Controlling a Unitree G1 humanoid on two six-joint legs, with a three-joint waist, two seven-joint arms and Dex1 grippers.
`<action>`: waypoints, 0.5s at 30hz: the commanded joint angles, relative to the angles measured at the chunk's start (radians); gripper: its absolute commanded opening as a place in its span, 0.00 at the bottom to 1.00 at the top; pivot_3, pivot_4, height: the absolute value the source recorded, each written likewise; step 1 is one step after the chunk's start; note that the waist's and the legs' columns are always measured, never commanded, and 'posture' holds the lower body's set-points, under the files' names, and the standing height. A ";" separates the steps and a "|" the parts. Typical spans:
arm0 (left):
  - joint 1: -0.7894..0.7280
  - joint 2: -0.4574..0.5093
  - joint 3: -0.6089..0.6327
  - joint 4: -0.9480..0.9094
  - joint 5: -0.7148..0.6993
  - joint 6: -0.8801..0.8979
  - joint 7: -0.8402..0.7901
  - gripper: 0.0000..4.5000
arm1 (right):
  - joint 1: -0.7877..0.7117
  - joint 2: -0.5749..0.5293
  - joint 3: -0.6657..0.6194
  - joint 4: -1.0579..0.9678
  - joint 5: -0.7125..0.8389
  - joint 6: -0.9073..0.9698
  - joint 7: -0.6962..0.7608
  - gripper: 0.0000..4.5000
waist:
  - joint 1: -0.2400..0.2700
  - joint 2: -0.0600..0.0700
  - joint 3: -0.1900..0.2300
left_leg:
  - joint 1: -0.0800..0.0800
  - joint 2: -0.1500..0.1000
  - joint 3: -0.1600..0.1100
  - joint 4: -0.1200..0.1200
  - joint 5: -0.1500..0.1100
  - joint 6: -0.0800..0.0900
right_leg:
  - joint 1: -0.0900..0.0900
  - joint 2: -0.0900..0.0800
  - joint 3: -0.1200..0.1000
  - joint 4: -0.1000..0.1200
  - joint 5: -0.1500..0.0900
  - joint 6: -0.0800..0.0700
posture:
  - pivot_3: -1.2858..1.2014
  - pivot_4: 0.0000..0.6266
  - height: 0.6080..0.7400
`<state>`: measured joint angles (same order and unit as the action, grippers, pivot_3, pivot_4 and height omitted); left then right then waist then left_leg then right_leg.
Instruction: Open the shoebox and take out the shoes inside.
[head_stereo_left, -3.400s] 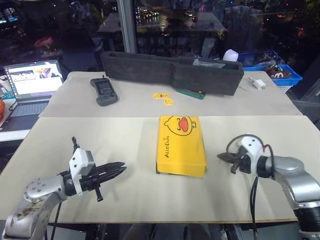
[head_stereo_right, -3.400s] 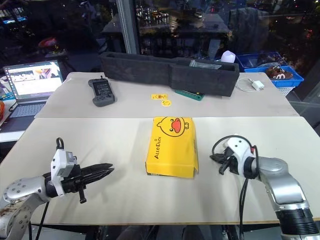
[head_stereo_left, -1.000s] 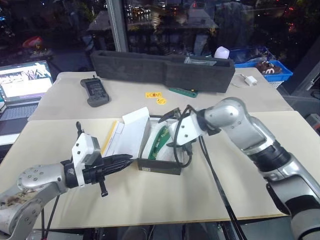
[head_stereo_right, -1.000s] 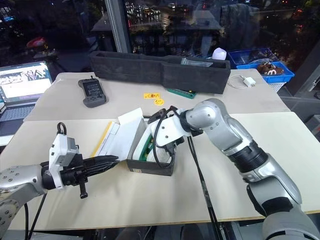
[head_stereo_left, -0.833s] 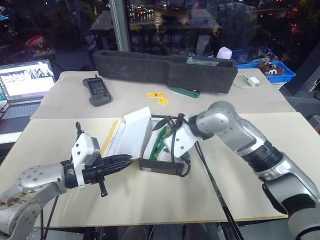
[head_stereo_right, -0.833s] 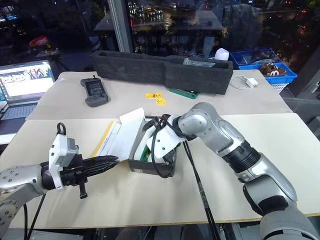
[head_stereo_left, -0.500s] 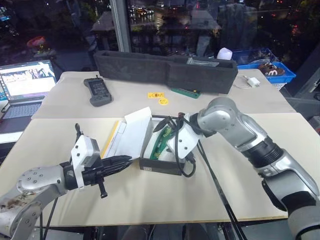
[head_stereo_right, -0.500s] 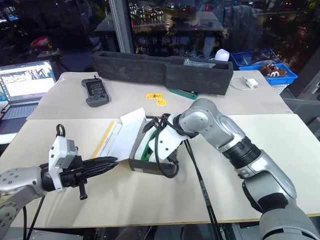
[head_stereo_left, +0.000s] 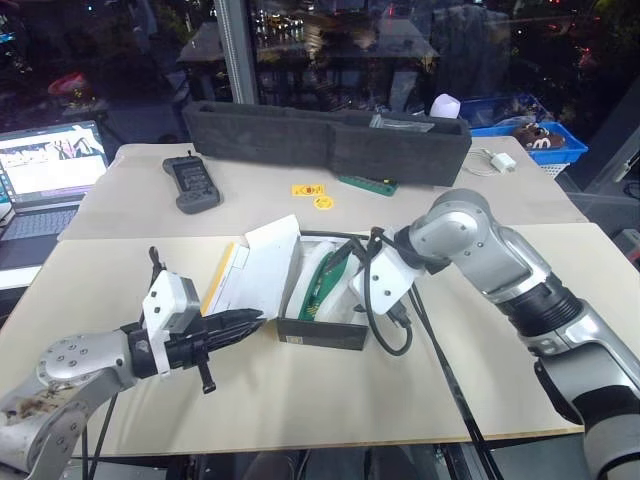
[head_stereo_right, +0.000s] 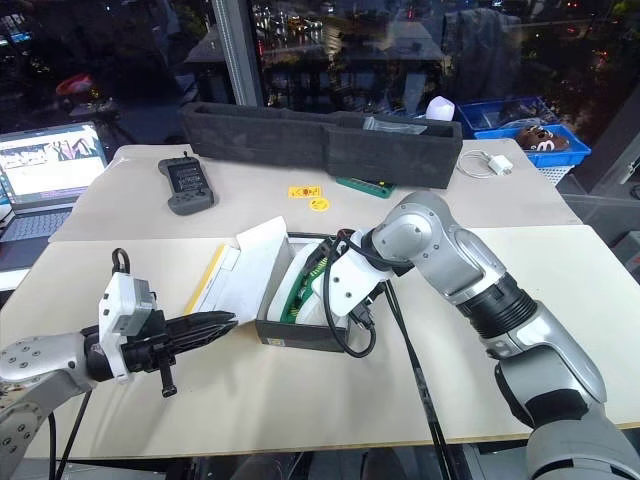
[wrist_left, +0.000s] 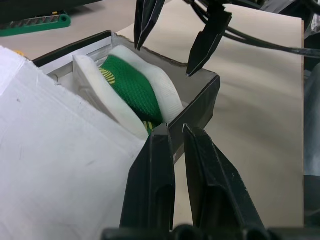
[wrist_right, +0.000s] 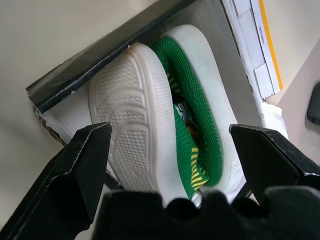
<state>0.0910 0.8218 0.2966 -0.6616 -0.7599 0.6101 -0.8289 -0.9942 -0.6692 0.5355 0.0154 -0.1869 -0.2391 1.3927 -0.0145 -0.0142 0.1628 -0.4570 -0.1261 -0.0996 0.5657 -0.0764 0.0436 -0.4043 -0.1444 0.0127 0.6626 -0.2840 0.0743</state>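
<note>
shoebox: you have the shoebox (head_stereo_left: 322, 330) open on the near half of the bench (head_stereo_left: 500, 380), dark grey walls up, white inside.
lid: the lid (head_stereo_left: 262, 268) is flipped back toward your left, white underside up, yellow edge just showing along its far-left side.
shoes: the shoes (wrist_right: 175, 120) sit inside the box, on edge and pressed together, one white ribbed sole facing out, green knit with a pale yellow print between the white rims.
right end effector: your right end effector (wrist_right: 170, 150) hangs over the box pointing down into it, fingers spread wide, one on each side of the pair. not touching the shoes as far as you can see, nothing held.
left end effector: your left end effector (wrist_left: 172, 135) is pinched shut and empty, tips right at the near corner of the box wall beside the lid; contact can't be told.
background: black foam tray (head_stereo_left: 330, 140) across the far bench, green strip (head_stereo_left: 365, 184) and yellow stickers (head_stereo_left: 313, 192) in front of it, black handheld remote (head_stereo_left: 188, 183) to the left, laptop (head_stereo_left: 45, 170) open at the far left, blue basket (head_stereo_left: 535, 140) at the far right.
</note>
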 joint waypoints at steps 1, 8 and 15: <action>-0.016 -0.014 -0.013 -0.011 0.009 -0.032 0.001 0.11 | 0.012 0.046 0.045 0.066 -0.103 -0.085 -0.070 0.99 | -0.002 0.000 0.000 | 0.000 0.000 0.000 0.000 0.000 0.000 | 0.000 0.000 0.000 0.000 0.000 0.000 | 0.52 0.24 0.96; -0.034 -0.028 -0.027 -0.002 0.023 -0.033 0.003 0.11 | 0.008 0.088 0.087 0.201 -0.204 -0.193 -0.143 0.99 | 0.004 0.000 0.000 | 0.001 0.000 0.000 0.000 0.001 -0.001 | 0.001 0.002 0.000 0.000 0.006 -0.001 | 0.52 0.24 0.96; -0.041 -0.040 -0.033 -0.001 0.030 -0.032 0.011 0.11 | -0.001 0.102 0.053 0.183 -0.170 -0.177 -0.127 0.70 | 0.002 0.000 0.000 | 0.002 0.002 0.000 0.000 0.001 -0.002 | 0.001 0.005 0.001 0.002 0.002 -0.003 | 0.52 0.24 0.96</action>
<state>0.0650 0.7837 0.2575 -0.6517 -0.7321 0.6069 -0.8195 -0.9832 -0.5659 0.6154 0.2109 -0.3687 -0.4224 1.2663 -0.0126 -0.0146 0.1626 -0.4550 -0.1237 -0.0997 0.5655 -0.0748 0.0411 -0.4038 -0.1392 0.0134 0.6647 -0.2818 0.0715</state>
